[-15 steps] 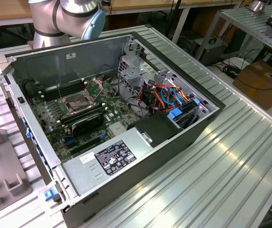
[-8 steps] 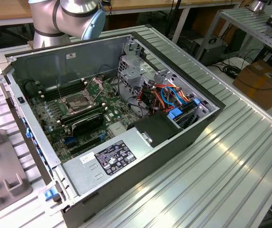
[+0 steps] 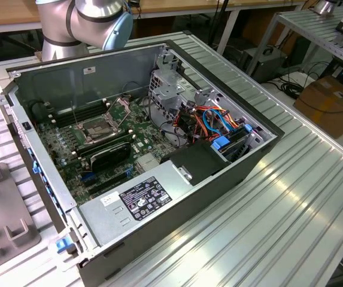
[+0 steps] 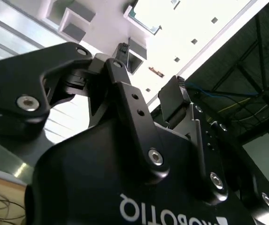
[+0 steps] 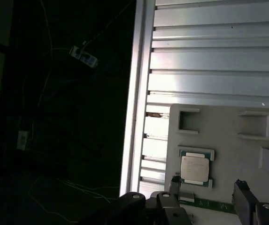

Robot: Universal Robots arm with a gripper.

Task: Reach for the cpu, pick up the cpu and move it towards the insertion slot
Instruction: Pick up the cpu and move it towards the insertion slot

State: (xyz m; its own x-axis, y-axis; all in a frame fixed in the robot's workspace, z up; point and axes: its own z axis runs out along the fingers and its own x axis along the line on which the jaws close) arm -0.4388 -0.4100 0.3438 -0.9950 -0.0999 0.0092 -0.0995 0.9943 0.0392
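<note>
First wrist view: fingers (image 5: 243,196) spread wide, empty, near the cpu (image 5: 194,168).

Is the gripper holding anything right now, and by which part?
Nothing. The gripper is open, and the chip lies ungripped on the grey tray.

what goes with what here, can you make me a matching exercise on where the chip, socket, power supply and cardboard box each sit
Things:
1. chip
2. socket
3. power supply
4. cardboard box

Places:
a. outside the case, past the table edge
b. in a grey holder on the table
c. on the green board inside the case
d. inside the case, silver with a sticker on top

Pairs: 1-b, 2-c, 3-d, 4-a
</note>
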